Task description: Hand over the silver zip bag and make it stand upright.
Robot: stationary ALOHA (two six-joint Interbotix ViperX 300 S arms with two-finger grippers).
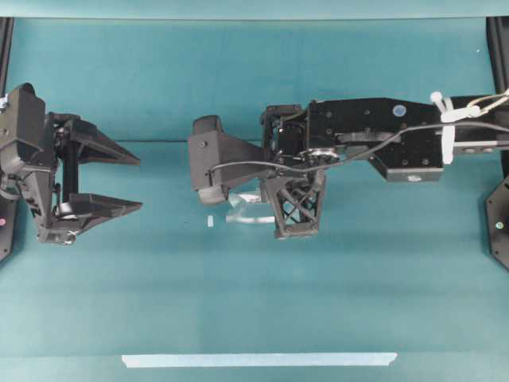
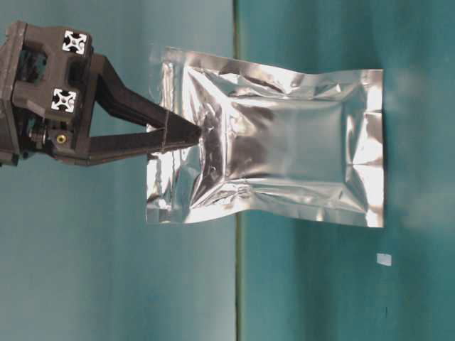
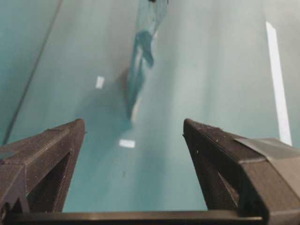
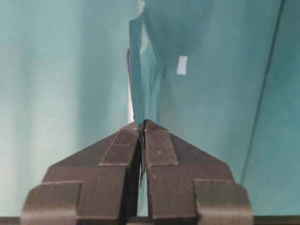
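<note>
Right gripper (image 4: 142, 124) shut tight on the zip edge of the bag (image 2: 284, 145), jaws pressed together with only the foil between them. Bag hanging edge-on under that gripper, near the middle of the table (image 1: 334, 286), far from every edge; whether its bottom edge touches the surface, cannot tell. Left gripper (image 1: 131, 181) fully open and empty, well apart from the bag, toward the left edge of the table, pointing at it. For a good handover, probably best to keep the bag steady and vertical, bring the open jaws around a free part of the foil beside the right fingers, close firmly, and only then release the right grip. Risk, likely: crinkled foil slipping or folding.
</note>
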